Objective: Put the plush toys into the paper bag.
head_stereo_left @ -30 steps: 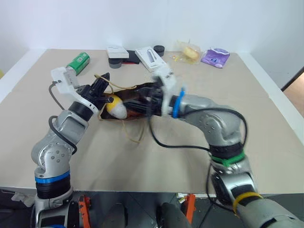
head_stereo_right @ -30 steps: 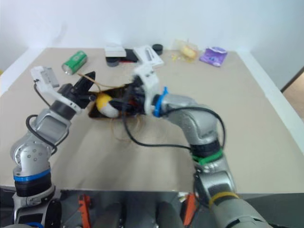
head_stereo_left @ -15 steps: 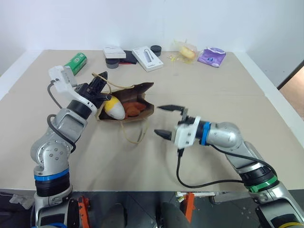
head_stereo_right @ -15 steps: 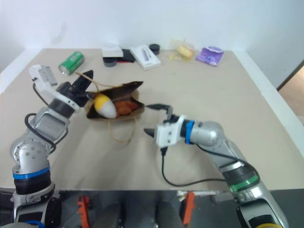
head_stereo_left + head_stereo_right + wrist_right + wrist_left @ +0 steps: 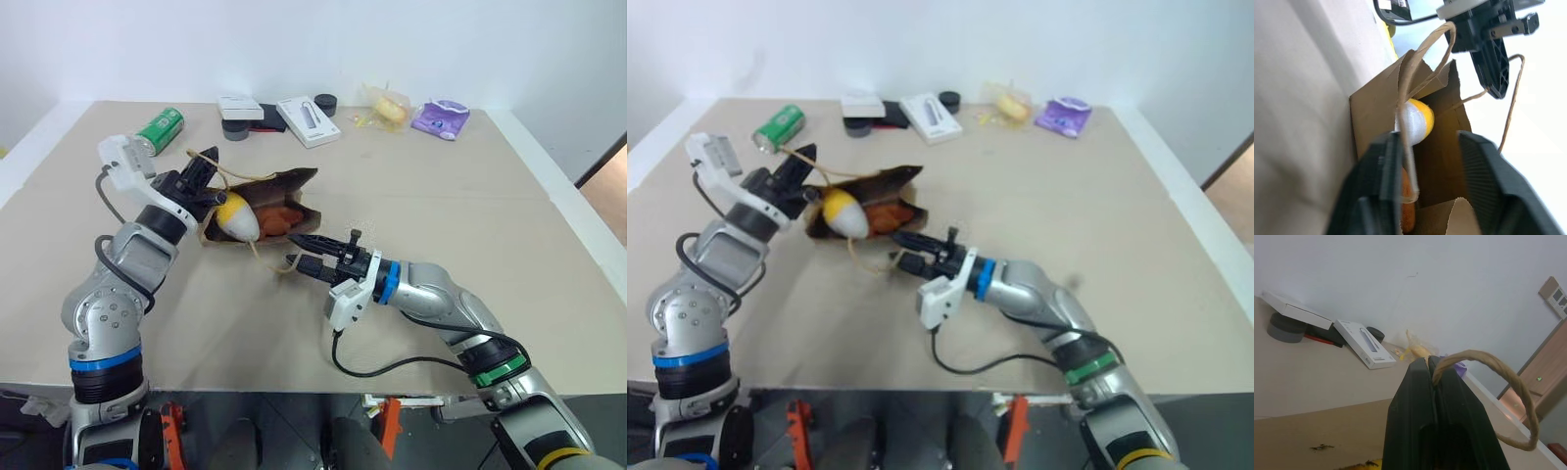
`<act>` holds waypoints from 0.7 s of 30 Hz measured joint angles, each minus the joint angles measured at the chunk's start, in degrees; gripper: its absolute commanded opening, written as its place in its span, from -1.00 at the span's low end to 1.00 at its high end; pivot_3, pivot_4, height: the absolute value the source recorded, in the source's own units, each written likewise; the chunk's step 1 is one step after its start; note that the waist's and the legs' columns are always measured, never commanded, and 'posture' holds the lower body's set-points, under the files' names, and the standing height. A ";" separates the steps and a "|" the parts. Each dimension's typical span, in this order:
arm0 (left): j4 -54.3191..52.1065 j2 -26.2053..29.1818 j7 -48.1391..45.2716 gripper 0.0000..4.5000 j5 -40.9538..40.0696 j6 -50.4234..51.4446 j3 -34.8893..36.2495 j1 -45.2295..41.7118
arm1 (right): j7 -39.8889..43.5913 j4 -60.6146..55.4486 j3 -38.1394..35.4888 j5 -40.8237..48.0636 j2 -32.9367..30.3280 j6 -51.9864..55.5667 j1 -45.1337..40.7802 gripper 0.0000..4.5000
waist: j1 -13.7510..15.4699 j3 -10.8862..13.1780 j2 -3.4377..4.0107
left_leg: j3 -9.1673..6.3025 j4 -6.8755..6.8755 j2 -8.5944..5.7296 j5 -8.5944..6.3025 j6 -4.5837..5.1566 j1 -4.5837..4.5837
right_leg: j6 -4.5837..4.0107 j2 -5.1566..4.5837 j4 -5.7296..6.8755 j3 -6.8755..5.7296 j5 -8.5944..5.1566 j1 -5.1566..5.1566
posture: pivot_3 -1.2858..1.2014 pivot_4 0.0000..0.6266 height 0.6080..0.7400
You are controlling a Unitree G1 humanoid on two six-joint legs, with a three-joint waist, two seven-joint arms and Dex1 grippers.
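The paper bag (image 5: 282,184) lies on its side on the table with its mouth held up. Inside it show the yellow-and-white egg plush toy (image 5: 236,217) and the brown gingerbread plush toy (image 5: 279,216). My left gripper (image 5: 209,164) is shut on the bag's upper cord handle (image 5: 1488,367), lifting that edge. My right gripper (image 5: 291,250) points at the bag's mouth from the near side. It is open, and the lower handle cord (image 5: 1405,142) runs between its fingers, close to one finger (image 5: 1383,166). The egg toy (image 5: 1415,120) sits just behind that cord.
Along the far edge of the table (image 5: 549,245) stand a green can (image 5: 160,127), a white flat box (image 5: 309,120), another white box on a grey roll (image 5: 238,108), a black cap (image 5: 325,101), a clear-wrapped snack (image 5: 387,106) and a purple pouch (image 5: 443,117).
My right gripper left the bag's mouth, rolled over, came back low to the lower handle, and its fingers narrowed around the cord. The left gripper held still.
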 measured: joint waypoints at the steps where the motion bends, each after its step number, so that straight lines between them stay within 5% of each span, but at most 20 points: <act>1: 0.01 0.00 0.11 -1.00 -0.01 0.00 0.16 0.00 | 0.00 -0.01 -0.70 1.16 0.03 0.66 -0.19 -0.94 | 0.00 0.00 0.00 | -0.01 0.00 0.00 0.01 0.01 0.00 | -0.01 0.00 0.00 -0.01 0.01 0.00 | 0.03 -0.52 1.00; 19: 1.13 0.00 7.58 -1.00 -8.32 3.15 2.90 -3.53 | 8.34 -6.40 -7.99 18.93 0.35 16.84 -7.67 -0.98 | 0.01 0.06 -0.08 | -0.16 -0.04 0.00 0.14 0.07 -0.02 | -0.06 0.00 0.01 -0.15 0.17 0.03 | 0.03 -0.52 1.00; 21: 1.14 0.00 7.77 -0.75 -8.82 3.74 2.89 -2.53 | 9.51 -6.81 -7.92 19.62 0.55 18.82 -6.93 -1.00 | 0.02 0.06 -0.08 | -0.15 -0.04 0.00 0.14 0.07 -0.02 | -0.06 0.00 0.00 -0.15 0.17 0.03 | 0.03 -0.52 1.00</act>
